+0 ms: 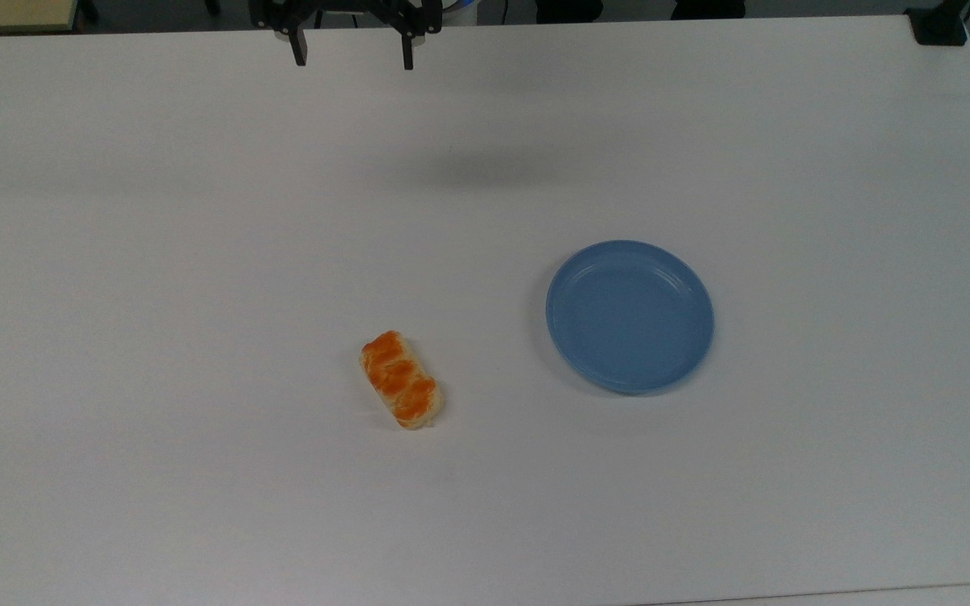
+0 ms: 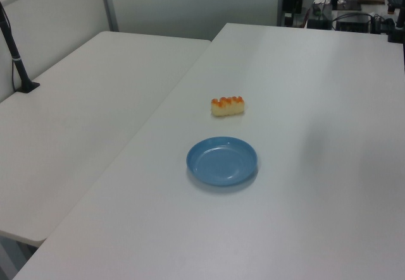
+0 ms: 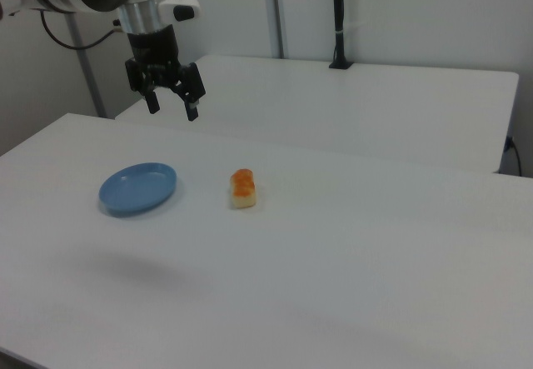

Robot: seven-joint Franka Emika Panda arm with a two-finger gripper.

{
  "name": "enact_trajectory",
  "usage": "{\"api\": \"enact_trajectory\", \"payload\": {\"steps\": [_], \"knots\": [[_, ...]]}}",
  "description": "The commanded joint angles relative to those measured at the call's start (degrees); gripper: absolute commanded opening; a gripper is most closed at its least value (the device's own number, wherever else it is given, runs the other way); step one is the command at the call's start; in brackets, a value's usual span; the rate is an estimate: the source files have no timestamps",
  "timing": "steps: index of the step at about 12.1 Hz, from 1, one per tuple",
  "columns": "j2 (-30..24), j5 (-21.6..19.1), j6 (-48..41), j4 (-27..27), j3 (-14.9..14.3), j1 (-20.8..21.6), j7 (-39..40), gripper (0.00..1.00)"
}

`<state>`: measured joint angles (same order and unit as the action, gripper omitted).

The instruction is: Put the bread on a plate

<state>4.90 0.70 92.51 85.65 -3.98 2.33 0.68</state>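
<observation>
Bread (image 1: 401,380) lies loose on the worktop (image 1: 199,252), at nine o'clock from the plate (image 1: 629,316) and well apart. It looks light and soft with a glossy top, so pinch gently across the pale long sides, mid-length. Far off at twelve o'clock, the gripper (image 1: 354,59) hangs high, spread wide, empty.
</observation>
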Motion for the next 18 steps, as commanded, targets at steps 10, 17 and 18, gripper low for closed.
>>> {"api": "enact_trajectory", "payload": {"steps": [10, 17, 18], "knots": [[1.85, 2.62, 2.13, 0.49, 0.37, -0.74, 1.25, 1.00], [16.77, 8.17, 13.05, -7.57, 0.37, -1.89, 13.11, 1.00], [19.77, 8.18, 13.13, -10.12, 0.37, -1.80, 14.42, 1.00]]}}
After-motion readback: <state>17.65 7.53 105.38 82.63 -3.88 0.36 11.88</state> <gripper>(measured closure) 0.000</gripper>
